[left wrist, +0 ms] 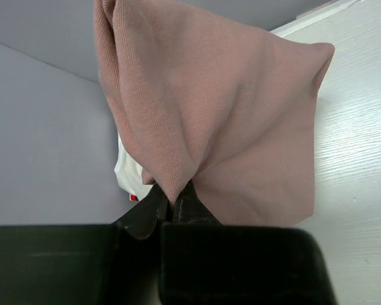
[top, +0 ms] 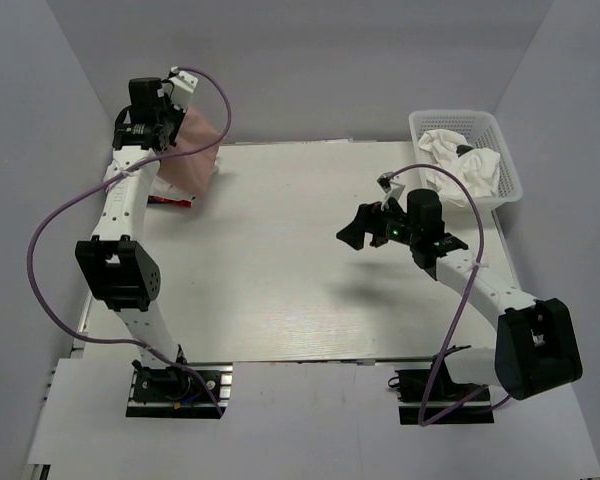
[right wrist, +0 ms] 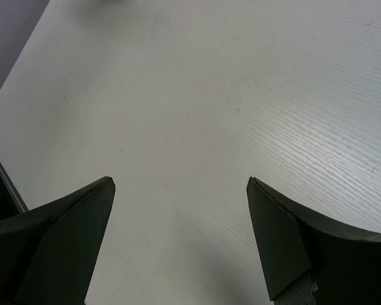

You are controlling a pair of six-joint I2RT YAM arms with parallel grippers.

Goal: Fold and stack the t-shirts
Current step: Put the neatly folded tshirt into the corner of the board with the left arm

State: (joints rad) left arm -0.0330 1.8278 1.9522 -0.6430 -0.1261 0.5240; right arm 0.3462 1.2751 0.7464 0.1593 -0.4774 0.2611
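Left pincer (left wrist: 173,202) clamped on the pink t-shirt (left wrist: 228,114), holding it up at eleven o'clock, likely to lay it on the stack; right pincer (right wrist: 181,182), jaws apart, hovers over the counter (top: 280,270) at three o'clock.

The white table (top: 310,280) carries a basket (top: 448,114) far right, t-shirts (top: 172,200) far left.

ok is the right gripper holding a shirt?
No, the right gripper stands wide open, with only the table surface showing between its fingers.
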